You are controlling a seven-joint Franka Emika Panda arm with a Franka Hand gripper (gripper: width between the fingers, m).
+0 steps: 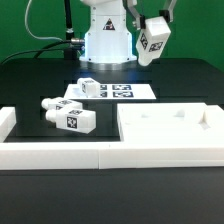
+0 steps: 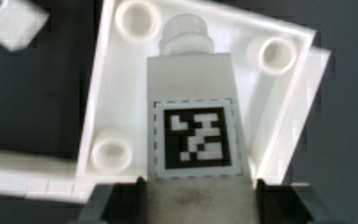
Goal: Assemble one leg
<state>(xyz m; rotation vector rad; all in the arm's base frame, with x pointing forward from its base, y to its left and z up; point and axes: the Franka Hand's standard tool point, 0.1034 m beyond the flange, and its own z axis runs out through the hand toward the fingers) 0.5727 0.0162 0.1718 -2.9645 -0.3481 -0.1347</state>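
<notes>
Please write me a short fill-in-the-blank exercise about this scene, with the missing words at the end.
1. The gripper is shut on one white ___.
2. This part carries a black-and-white square ___.
3. Behind it, the wrist view shows a flat white ___ with round holes.
4. On the ___ table lie similar parts.
Missing words: leg; tag; panel; black.

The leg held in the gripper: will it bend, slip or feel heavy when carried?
The leg looks like a chunky moulded plastic post, so it is probably stiff and light. Its smooth white sides could slip between the fingers, though its flat faces should help. The gripper holds it near one end, so a bump might pivot it.
</notes>
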